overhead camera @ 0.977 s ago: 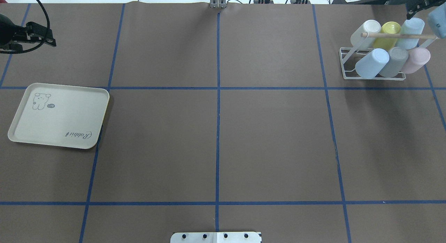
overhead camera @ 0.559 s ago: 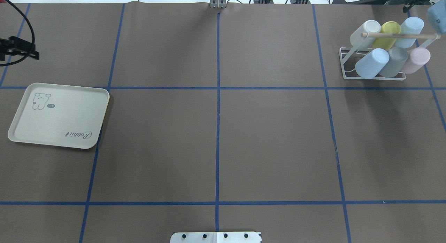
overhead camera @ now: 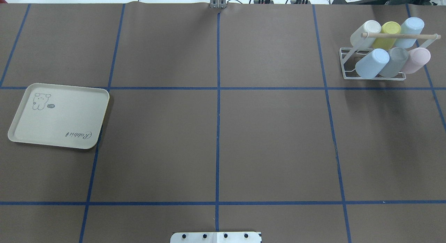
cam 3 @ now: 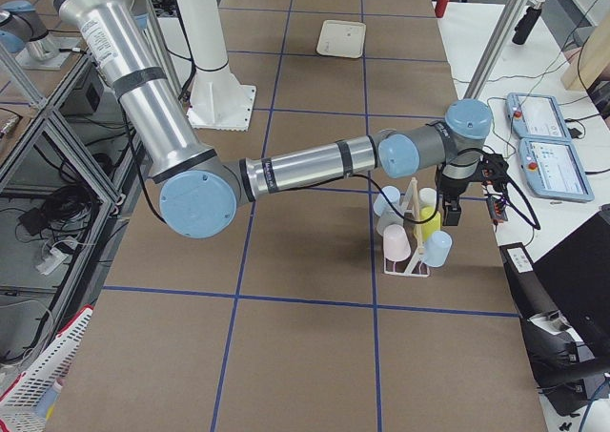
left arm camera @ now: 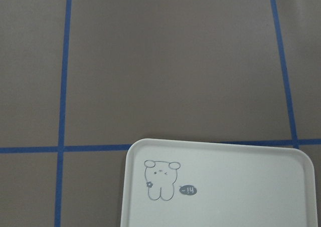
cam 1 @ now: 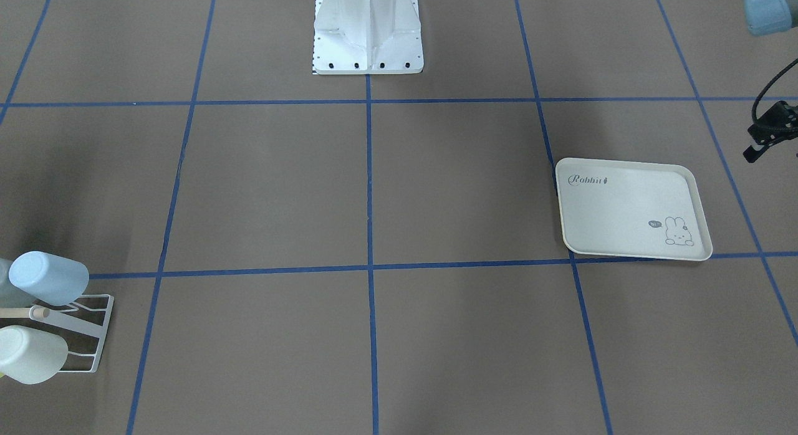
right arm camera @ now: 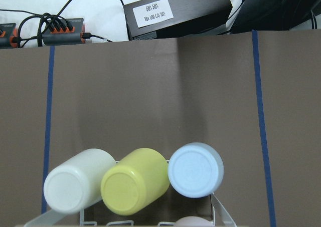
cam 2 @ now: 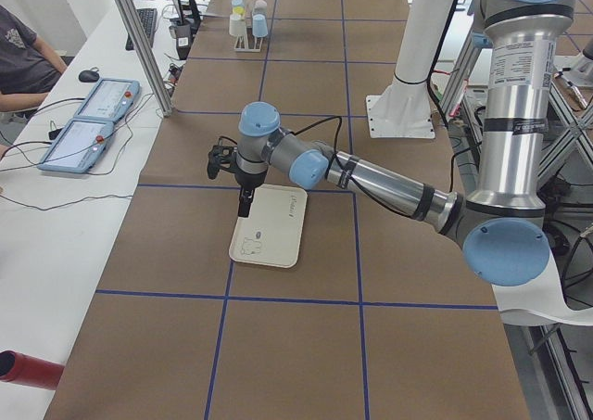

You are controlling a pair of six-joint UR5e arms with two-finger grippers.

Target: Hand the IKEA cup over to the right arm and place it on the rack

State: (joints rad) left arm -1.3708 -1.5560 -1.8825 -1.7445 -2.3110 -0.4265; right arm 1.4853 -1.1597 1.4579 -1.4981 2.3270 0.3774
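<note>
- Near left of worktop point(overhead camera: 156, 149): bare tray point(overhead camera: 59, 116), nothing left to hand over; left gripper point(cam 2: 243, 207) hanging above, near its left edge, jaws impossible to read.
- Far right: rack point(overhead camera: 393, 35) loaded, six cups point(overhead camera: 372, 63) tipped mouth-down on the slant to stay put; guessing the pale-blue far-right one for the IKEA cup point(overhead camera: 412, 27).
- Just beyond, higher up: right gripper point(cam 3: 451, 215), jaws unreadable too.

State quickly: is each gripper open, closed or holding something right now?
Left gripper: cannot be told; too small and distant.
Right gripper: cannot be told; side view only.
</note>
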